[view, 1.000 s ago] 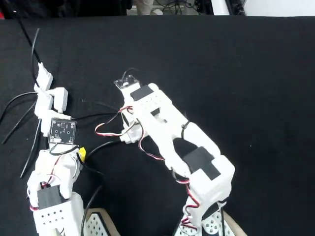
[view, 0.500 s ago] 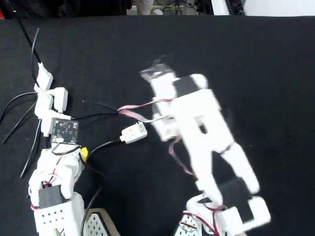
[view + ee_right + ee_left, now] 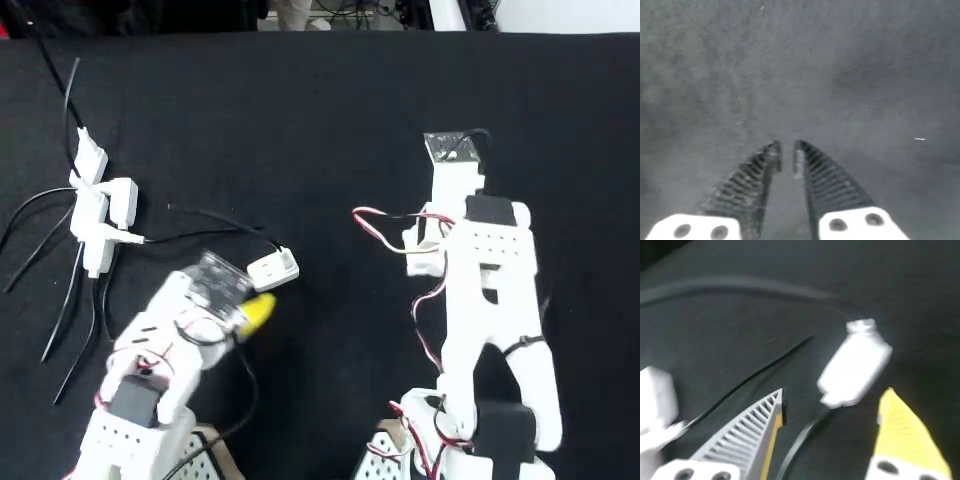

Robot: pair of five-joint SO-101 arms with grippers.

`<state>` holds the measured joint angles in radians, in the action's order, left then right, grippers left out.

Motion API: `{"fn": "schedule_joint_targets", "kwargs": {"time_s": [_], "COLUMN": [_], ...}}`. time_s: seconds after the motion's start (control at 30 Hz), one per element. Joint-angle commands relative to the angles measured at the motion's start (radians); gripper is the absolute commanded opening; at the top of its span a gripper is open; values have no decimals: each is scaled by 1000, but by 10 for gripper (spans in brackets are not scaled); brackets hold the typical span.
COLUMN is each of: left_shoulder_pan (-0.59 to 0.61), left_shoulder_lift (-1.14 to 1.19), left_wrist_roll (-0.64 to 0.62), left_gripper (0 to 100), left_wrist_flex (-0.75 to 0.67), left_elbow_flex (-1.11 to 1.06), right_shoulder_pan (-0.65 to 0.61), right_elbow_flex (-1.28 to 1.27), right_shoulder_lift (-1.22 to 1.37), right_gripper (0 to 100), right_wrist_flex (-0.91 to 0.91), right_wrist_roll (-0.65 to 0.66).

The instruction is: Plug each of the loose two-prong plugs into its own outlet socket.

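A separate white outlet socket lies on the black table with its black cord trailing off and a black-corded plug at its far end. In the left wrist view the socket sits just ahead of my left gripper, which is open, one grey and one yellow finger on either side of the cord end, nothing held. From above, the left gripper is just short of the socket. The white outlet sockets cluster at the far left with cords. My right gripper hangs shut and empty over bare cloth, at the right of the table.
Several black cords fan out from the outlet cluster on the left. A white piece of the outlet cluster shows at the edge of the left wrist view. The black table runs wide behind both arms.
The right arm has swung from above the separate socket over to the right side. The left arm has turned from the outlet cluster toward the separate socket. The socket stayed put.
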<state>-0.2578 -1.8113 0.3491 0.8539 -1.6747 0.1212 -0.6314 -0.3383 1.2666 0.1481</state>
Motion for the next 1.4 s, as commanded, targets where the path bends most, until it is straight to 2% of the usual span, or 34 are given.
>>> {"fn": "schedule_joint_targets", "kwargs": {"time_s": [0.0, 0.2, 0.5, 0.73, 0.8, 0.93, 1.07, 1.3, 1.37], "left_shoulder_pan": [-61, -50, -50, -48, -45, -44, -47, -44, -33], "left_shoulder_lift": [37, 296, 1083, 1539, 1629, 1711, 1694, 1692, 1685], "left_wrist_roll": [11, 5, 11, 14, 60, 196, 265, 279, 279], "left_gripper": [322, 323, 326, 326, 322, 314, 223, 45, 30], "left_wrist_flex": [-41, -149, -319, -316, -316, -279, -222, -215, -192], "left_elbow_flex": [15, 160, 493, 811, 855, 874, 880, 875, 881], "right_shoulder_pan": [43, 43, 43, 43, 41, 41, 38, 38, 38], "right_elbow_flex": [4, 5, 1, -24, -39, -71, -102, -197, -231], "right_shoulder_lift": [-31, -31, -31, -30, -30, -30, -31, -31, -36], "right_gripper": [49, 49, 49, 49, 50, 50, 50, 50, 50], "right_wrist_flex": [-18, -20, -20, -60, -81, -123, -176, -356, -416], "right_wrist_roll": [17, 14, 17, 18, 18, 18, 18, 9, -5]}}
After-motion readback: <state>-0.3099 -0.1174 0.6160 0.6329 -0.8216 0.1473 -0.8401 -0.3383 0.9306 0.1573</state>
